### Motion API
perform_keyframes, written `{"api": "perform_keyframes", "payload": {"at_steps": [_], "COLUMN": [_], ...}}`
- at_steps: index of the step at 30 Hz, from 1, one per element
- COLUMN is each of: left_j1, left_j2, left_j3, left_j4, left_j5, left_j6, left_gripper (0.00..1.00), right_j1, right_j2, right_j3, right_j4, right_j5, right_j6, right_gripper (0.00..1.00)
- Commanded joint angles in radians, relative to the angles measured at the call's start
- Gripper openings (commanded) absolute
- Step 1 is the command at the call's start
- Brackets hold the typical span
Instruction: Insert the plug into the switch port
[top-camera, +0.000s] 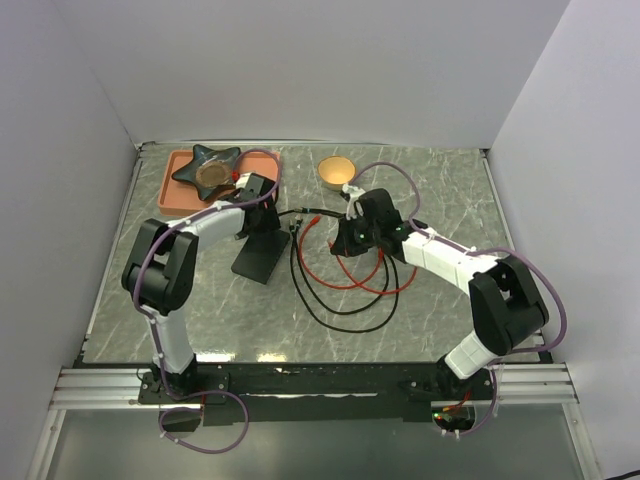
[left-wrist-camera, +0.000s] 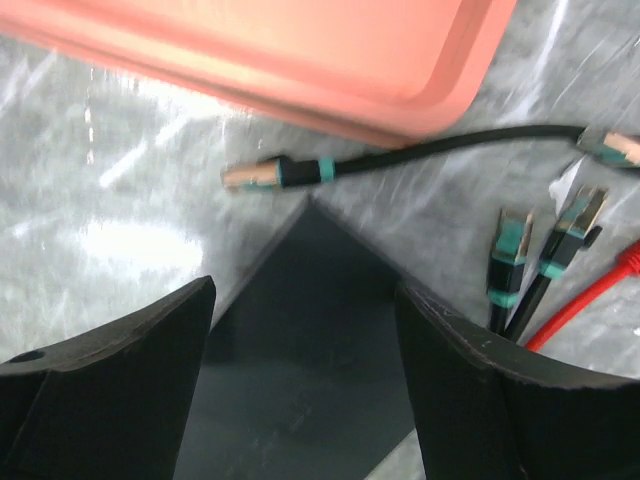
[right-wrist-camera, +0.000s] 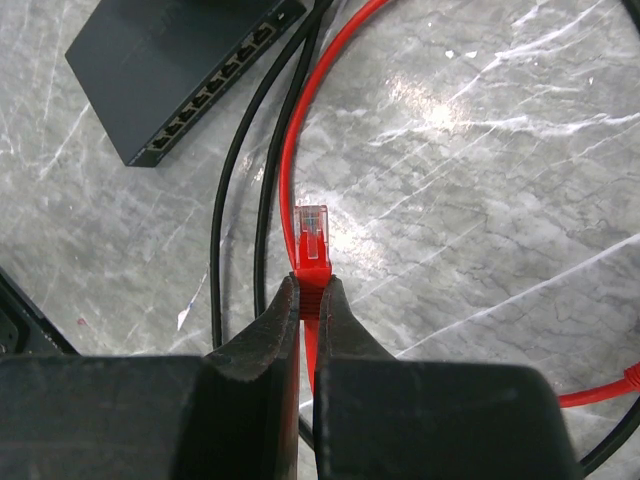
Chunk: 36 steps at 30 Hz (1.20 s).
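Left pincer (left-wrist-camera: 302, 300) gripping a corner of the black network switch (left-wrist-camera: 300, 390), near the salmon tray (left-wrist-camera: 330, 60). Black patch cable (left-wrist-camera: 400, 160) with a teal boot lies between tray and switch on the marble surface (right-wrist-camera: 480, 200). Switch ports (right-wrist-camera: 215, 100) line one edge. Right pincer (right-wrist-camera: 308, 285) clenched on the red plug (right-wrist-camera: 313, 232), which is well apart from the ports. Red cable (right-wrist-camera: 290, 150) loops beside it.
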Motion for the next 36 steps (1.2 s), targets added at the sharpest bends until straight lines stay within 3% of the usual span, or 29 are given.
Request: {"api": "perform_keyframes", "payload": {"at_steps": [1,6,13,28,36], "left_j1": [0.001,0.004,0.004,0.004,0.035], "left_j2": [0.025,0.045,0.128,-0.022,-0.127], "left_j3": [-0.014,-0.009,0.117,-0.118,-0.112], "left_j4": [0.036,0.066,-0.026,-0.019,-0.043], "left_j5": [0.01,0.044,0.048,0.035,0.073], "left_j6": [0.027,0.024,0.037,0.041,-0.012], "left_gripper": [0.78,0.8,0.77,0.77,0.84], "right_j1": [0.016,0.041,0.046,0.194,0.299], "right_j2": [0.021,0.038,0.043,0.073,0.105], "right_j3": [0.064,0.089,0.097,0.201,0.227], "right_j4": [-0.011,-0.029,-0.043,-0.164,-0.152], "right_j5": [-0.012,0.0,0.0,0.091,0.076], "right_j6": [-0.029,-0.042,-0.042,-0.097,-0.094], "right_gripper": [0.0,0.0,0.0,0.0,0.0]}}
